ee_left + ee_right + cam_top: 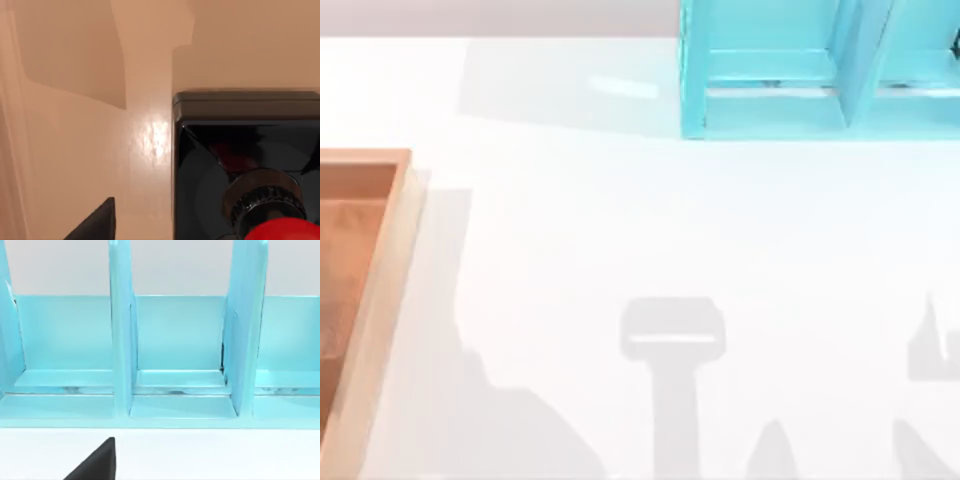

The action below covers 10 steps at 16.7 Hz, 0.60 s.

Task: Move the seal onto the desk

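Black-based and red-knobbed, the seal [250,175] sits on the orange-brown tray floor [75,125] under the left wrist camera. The tray [380,290] lies at nine o'clock on the white worktop [640,230], the turquoise shelf [820,70] at one o'clock. Whether either arm's fingers are open, I cannot tell.

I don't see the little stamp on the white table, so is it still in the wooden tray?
Yes, in the tray. In the left wrist view the seal stands on an orange-brown wooden surface, matching the tray at the desk's left.
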Tool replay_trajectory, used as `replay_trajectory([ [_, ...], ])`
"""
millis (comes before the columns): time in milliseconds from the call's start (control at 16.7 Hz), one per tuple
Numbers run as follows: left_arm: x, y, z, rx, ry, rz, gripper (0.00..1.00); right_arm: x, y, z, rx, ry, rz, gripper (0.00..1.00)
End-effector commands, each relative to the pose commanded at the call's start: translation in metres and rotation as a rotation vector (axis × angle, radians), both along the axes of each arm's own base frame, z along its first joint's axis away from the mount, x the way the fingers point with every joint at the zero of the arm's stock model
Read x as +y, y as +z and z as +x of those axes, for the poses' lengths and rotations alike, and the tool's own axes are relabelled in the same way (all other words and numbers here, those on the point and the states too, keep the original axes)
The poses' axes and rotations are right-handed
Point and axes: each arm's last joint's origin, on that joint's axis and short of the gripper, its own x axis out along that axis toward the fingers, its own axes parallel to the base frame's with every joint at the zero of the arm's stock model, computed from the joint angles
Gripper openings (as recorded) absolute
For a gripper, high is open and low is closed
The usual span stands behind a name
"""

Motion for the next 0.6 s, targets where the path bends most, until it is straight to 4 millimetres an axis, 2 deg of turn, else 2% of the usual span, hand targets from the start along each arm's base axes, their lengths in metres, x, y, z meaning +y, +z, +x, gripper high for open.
replay_trajectory([
  [240, -0.0001, -0.0007, -0.0002, 0.000, 0.000, 0.000, 1.00, 0.0000, 0.0000, 0.0000, 0.000, 0.000, 0.000, 1.00],
  [600, -0.0001, -0.0007, -0.0002, 0.000, 0.000, 0.000, 0.55, 0.0000, 0.0000, 0.0000, 0.000, 0.000, 0.000, 1.00],
])
